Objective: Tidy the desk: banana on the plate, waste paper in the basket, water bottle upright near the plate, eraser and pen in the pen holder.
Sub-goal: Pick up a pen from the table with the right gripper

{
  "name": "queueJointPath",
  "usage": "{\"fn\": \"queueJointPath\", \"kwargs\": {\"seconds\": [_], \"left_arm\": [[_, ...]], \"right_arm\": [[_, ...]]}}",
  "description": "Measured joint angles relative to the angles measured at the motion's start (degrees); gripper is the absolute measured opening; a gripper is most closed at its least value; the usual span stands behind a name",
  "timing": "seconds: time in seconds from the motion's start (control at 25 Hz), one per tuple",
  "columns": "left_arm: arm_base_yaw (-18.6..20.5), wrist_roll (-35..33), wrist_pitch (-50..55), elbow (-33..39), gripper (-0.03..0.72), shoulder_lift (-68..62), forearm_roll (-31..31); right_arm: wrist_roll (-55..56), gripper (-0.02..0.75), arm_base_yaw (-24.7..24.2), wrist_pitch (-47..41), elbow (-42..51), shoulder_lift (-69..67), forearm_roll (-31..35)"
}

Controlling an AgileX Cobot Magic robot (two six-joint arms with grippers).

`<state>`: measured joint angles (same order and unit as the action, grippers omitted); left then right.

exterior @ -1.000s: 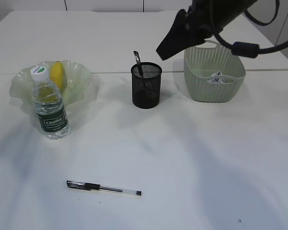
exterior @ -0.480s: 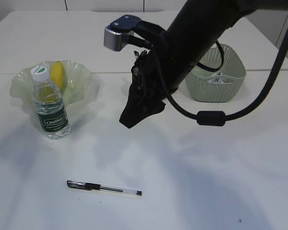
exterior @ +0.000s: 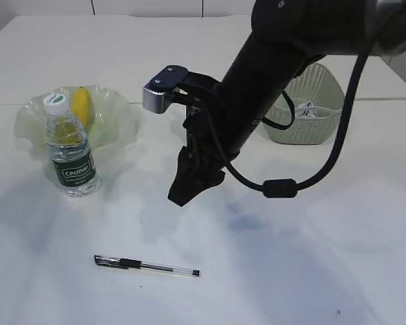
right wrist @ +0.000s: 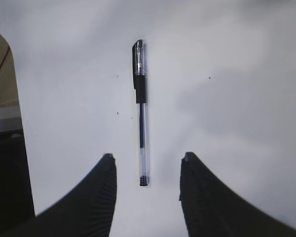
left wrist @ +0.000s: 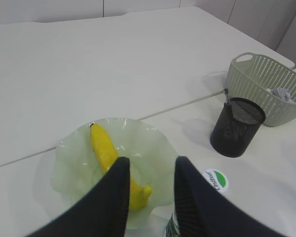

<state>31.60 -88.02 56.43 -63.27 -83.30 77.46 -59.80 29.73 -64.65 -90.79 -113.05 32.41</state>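
Nearest the exterior camera, the pen (exterior: pixel 147 265) lay flat on the desk (exterior: pixel 311 257), well apart from everything else, its black cap end toward the left. In the right wrist view it ran lengthwise between the two dark fingers (right wrist: pixel 91 197), which stood partly apart above the tabletop with nothing between them. Further in, the right gripper (exterior: pixel 189 183) hung over the middle of the desk at the end of the black arm (exterior: pixel 271 74) reaching down from the upper right. To the left, the water bottle (exterior: pixel 69 149) stood upright just in front of the plate (exterior: pixel 115 112), white cap on top. The banana (exterior: pixel 80 105) lay in the plate. The left gripper (left wrist: pixel 150 197) hovered above the plate and bottle, its fingers (left wrist: pixel 113 197) narrowly parted and empty. Behind the arm, the pen holder (left wrist: pixel 236 127) stood on the desk with a dark pen-like tip at its rim; the eraser could not be made out. Farthest right, the basket (exterior: pixel 325 101) held crumpled white paper (exterior: pixel 304 108).
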Motion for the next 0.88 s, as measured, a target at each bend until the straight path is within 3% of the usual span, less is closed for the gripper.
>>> {"fn": "queueJointPath", "kwargs": {"seconds": [0.44, 0.88], "left_arm": [[0.0, 0.63, 0.77, 0.0, 0.214, 0.0, -0.05], [0.0, 0.67, 1.24, 0.0, 0.214, 0.0, -0.28]], "right_arm": [[-1.12, 0.318, 6.56, 8.24, 0.0, -5.27, 0.62], [-1.77, 0.318, 9.57, 13.98, 0.0, -11.12, 0.71]]}}
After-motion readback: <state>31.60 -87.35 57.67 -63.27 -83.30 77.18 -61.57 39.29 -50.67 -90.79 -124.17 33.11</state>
